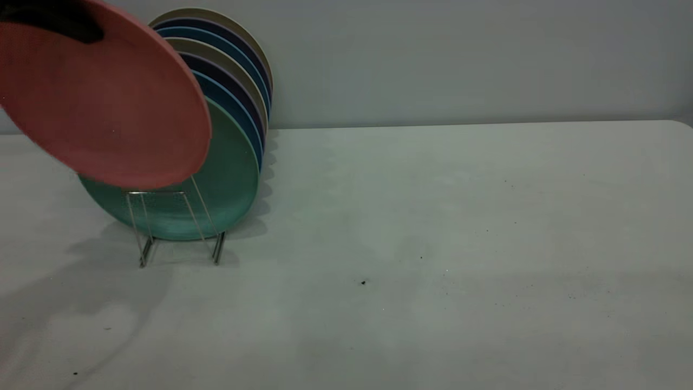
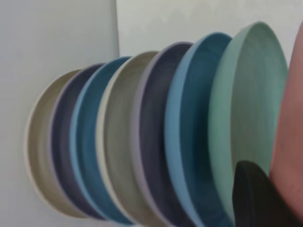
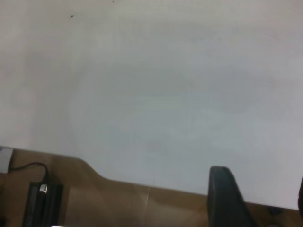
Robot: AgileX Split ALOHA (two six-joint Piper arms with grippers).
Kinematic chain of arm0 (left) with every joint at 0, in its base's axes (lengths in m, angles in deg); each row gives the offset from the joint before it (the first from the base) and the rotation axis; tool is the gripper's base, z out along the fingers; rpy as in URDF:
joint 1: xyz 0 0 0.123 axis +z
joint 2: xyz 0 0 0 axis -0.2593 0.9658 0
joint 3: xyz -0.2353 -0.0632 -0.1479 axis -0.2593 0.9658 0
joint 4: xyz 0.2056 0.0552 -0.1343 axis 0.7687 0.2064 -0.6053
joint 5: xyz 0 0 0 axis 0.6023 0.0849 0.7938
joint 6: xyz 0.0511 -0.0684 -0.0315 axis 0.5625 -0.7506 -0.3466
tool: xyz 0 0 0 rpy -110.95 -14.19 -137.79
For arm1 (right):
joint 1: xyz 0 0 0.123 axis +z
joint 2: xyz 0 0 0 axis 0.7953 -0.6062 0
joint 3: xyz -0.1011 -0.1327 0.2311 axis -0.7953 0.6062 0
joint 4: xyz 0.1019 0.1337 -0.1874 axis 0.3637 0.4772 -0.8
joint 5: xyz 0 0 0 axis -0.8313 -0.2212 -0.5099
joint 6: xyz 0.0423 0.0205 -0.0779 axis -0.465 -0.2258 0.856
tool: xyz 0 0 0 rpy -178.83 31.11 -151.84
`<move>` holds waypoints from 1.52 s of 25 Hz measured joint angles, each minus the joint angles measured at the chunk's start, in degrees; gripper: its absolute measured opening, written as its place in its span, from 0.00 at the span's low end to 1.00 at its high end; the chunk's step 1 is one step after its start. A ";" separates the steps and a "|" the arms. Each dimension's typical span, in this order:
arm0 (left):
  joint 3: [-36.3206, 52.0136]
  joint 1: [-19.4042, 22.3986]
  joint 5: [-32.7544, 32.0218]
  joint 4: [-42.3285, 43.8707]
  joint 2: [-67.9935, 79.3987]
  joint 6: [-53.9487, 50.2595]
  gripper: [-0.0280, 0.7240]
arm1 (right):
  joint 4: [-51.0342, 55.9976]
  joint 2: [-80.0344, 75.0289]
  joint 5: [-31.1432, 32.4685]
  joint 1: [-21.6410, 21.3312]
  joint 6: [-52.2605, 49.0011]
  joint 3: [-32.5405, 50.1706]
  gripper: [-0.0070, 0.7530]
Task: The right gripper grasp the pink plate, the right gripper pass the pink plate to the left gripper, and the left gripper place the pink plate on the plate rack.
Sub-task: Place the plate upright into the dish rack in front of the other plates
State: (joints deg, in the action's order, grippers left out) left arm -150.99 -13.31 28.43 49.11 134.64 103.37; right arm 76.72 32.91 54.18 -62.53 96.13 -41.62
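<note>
The pink plate (image 1: pixel 103 103) hangs tilted at the upper left, just above and in front of the plate rack (image 1: pixel 142 238). Its lower rim overlaps the front wire loop. My left gripper (image 1: pixel 81 30) is shut on the plate's upper rim. In the left wrist view one black finger (image 2: pixel 255 198) presses against the pink plate (image 2: pixel 291 142); the other finger is hidden behind it. My right gripper (image 3: pixel 262 201) is open and empty over the table's edge, and it is out of the exterior view.
The rack holds several upright plates. A teal-green plate (image 1: pixel 227 179) stands at the front, with blue, dark purple and beige ones behind it (image 2: pixel 156 142). A wall rises right behind the rack. The white table (image 1: pixel 433 244) stretches to the right.
</note>
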 joint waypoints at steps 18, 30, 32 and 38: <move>0.00 0.00 2.35 0.00 1.86 0.00 0.17 | -0.66 0.00 -0.01 0.00 -0.05 0.00 0.52; 0.00 -0.26 2.47 -3.71 5.28 0.00 0.17 | -0.66 0.00 -0.01 0.00 -0.05 0.00 0.52; 0.00 -0.31 2.47 -4.09 5.69 0.00 0.17 | -0.71 0.00 -0.01 0.00 -0.05 0.00 0.52; 0.00 -0.31 2.42 -4.20 5.80 -0.54 0.23 | -1.11 0.00 -0.01 0.00 -0.05 0.00 0.52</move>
State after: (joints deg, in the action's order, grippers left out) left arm -150.99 -13.62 30.85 44.91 140.44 102.83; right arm 75.61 32.91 54.16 -62.53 96.08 -41.62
